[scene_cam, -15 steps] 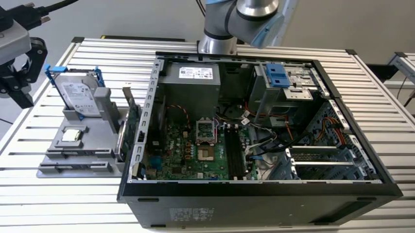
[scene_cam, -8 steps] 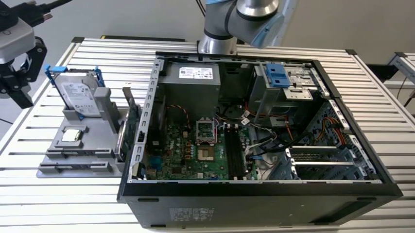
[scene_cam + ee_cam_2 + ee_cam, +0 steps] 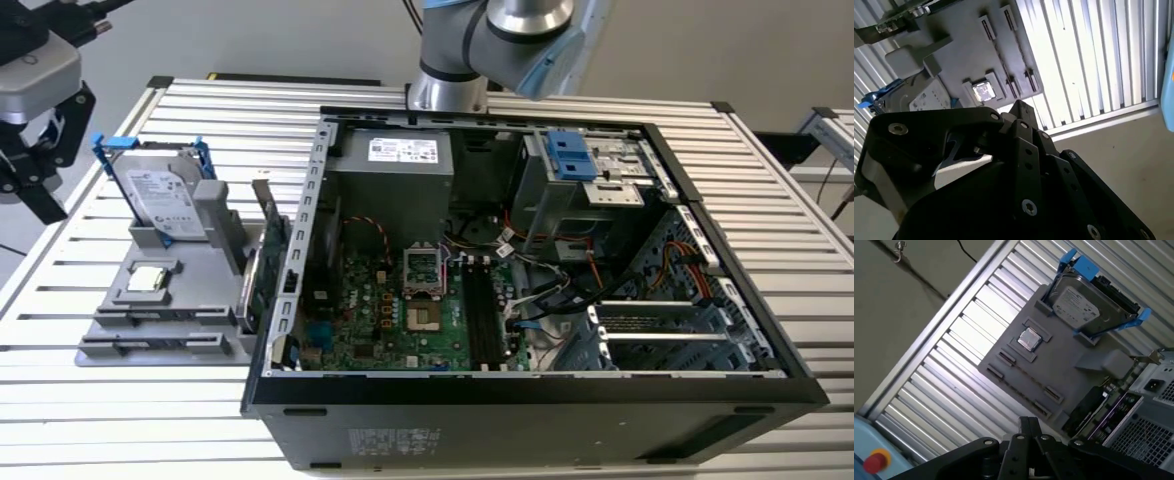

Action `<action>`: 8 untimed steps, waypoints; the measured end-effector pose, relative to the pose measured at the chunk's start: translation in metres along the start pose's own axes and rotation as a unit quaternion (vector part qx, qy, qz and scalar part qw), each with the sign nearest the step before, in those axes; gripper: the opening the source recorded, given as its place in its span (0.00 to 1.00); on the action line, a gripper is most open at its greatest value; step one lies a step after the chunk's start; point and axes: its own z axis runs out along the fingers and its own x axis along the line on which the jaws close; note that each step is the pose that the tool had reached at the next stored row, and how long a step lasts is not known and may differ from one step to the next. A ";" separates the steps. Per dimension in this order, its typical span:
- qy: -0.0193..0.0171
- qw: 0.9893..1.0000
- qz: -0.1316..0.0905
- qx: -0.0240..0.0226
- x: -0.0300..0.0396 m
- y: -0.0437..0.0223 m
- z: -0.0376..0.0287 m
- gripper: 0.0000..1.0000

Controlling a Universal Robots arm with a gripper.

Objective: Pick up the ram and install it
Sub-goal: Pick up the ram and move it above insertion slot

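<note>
Seen just past the gripper (image 3: 1019, 114): grey slotted tray (image 3: 954, 45) with a square silver chip (image 3: 983, 91), lying on a slatted table (image 3: 1094, 60).

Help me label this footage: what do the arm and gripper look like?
The arm has rounded silver-grey joints with light blue caps. The gripper is matt black, built of angular linked plates fastened with small silver screws, as both wrist views show.

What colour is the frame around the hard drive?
The frame is blue, clearest in the first wrist view.
</note>
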 end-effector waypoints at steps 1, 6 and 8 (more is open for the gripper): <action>0.000 1.000 -0.005 0.000 0.0000 0.0000 0.0000 0.00; 0.002 0.999 -0.034 0.000 0.0002 0.0001 0.0000 0.00; 0.002 0.999 -0.045 -0.001 0.0002 0.0001 0.0000 0.00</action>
